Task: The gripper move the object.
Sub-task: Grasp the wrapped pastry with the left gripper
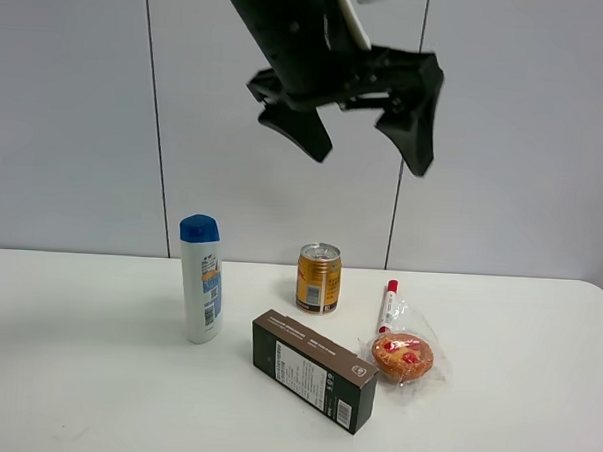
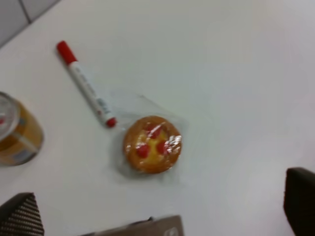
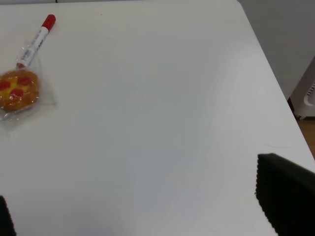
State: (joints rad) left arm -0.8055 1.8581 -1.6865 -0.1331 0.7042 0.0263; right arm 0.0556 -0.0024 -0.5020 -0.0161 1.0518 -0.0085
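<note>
The object, a round golden-brown pastry (image 1: 403,357) with red bits in clear wrap, lies on the white table (image 1: 94,397) to the right of a brown box. It also shows in the left wrist view (image 2: 152,144) and the right wrist view (image 3: 17,90). My left gripper (image 1: 369,159) hangs high above the table, jaws wide open and empty, roughly over the can and pastry. In its wrist view the left gripper (image 2: 160,209) frames the pastry from well above. My right gripper (image 3: 145,206) is open and empty over the table's right part, away from the pastry.
A gold drink can (image 1: 318,278) stands behind the box. A red-capped marker (image 1: 387,306) lies touching the pastry's wrap. A brown box (image 1: 313,370) lies at the front. A white bottle with a blue cap (image 1: 201,279) stands to the left. The table's right edge (image 3: 275,73) is near.
</note>
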